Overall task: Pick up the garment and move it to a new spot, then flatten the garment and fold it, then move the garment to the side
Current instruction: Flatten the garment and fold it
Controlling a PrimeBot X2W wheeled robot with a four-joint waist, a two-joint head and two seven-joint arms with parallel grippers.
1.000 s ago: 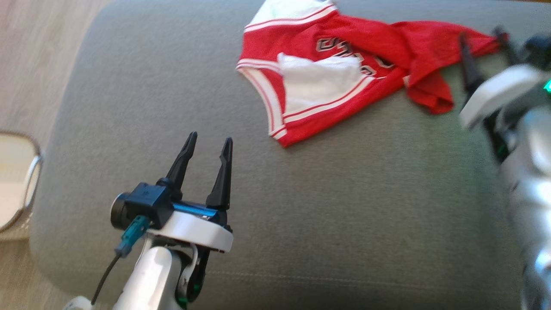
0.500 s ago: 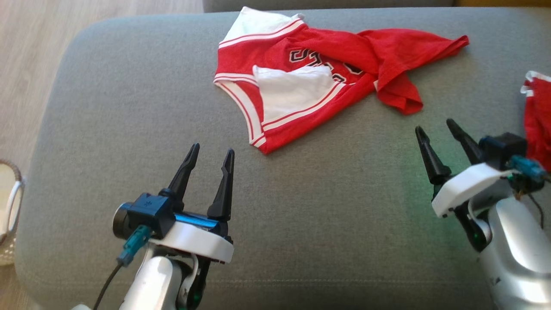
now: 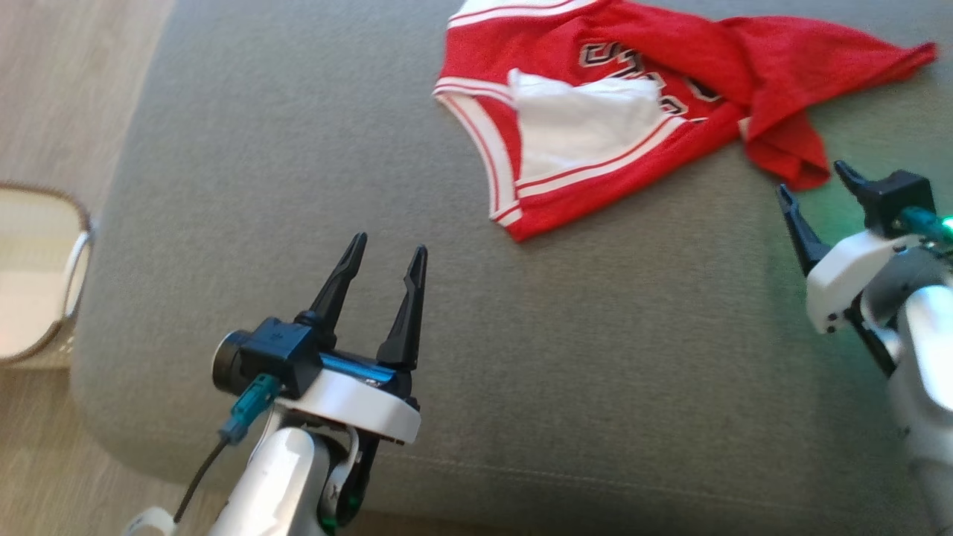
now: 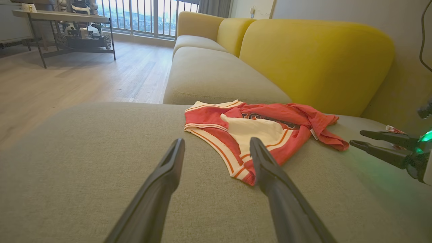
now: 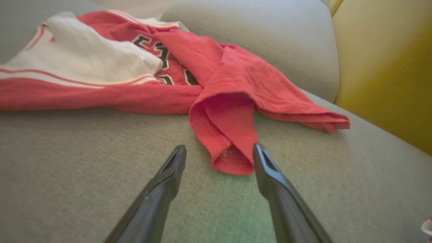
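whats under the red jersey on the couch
The red jersey lies crumpled on the grey seat cushion, which shows beside and in front of it. Whatever is beneath the cloth itself is covered and cannot be seen.

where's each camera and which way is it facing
Head view: high, facing down at a grey fabric cushion holding a red and white jersey; left gripper lower left, right gripper at right.
Left wrist view: low over the cushion, facing the jersey and yellow sofa back past its own fingers; right gripper at right.
Right wrist view: low, close on the jersey's red end, between own fingers.
Both wrist views share jersey and sofa back.
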